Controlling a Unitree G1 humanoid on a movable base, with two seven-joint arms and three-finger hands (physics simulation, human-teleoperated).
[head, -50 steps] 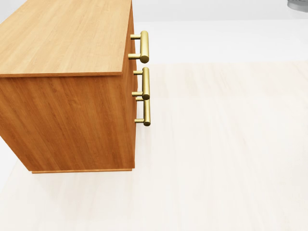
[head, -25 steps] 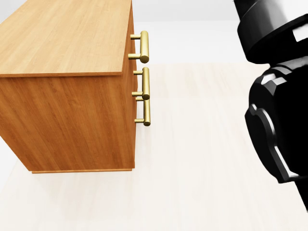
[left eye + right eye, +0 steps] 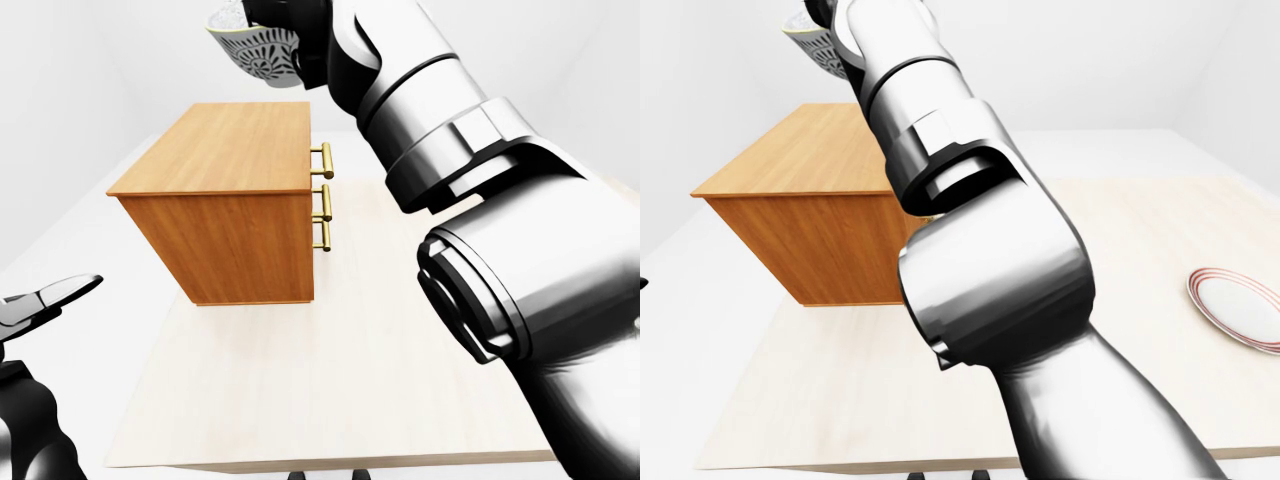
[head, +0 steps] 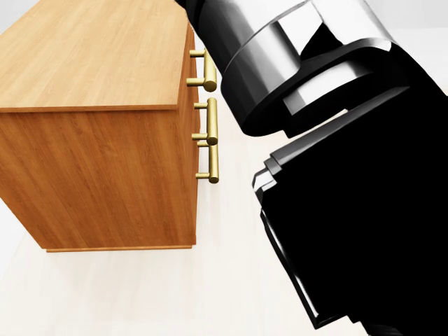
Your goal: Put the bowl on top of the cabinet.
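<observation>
One bowl [image 3: 258, 50], white with a dark patterned outside, is carried high at the top of the left-eye view, up above the far part of the cabinet [image 3: 235, 185] and tilted a little. The right hand [image 3: 290, 30] sits at its right rim, and its fingers seem to clench that rim, though the arm hides most of them. I judge the bowl is held this high so it can clear the cabinet's edge and come down onto the flat wooden top. The cabinet rests on the pale surface [image 3: 330, 370], its brass handles [image 3: 324, 195] facing right, so the top lies open from above. The left hand [image 3: 50, 300] waits low at the left edge of that view, grasping nothing, its fingers apart. A red-rimmed plate [image 3: 1240, 305] lies far right on the surface, well apart from the cabinet. Lowering the bowl and letting go are not yet done.
</observation>
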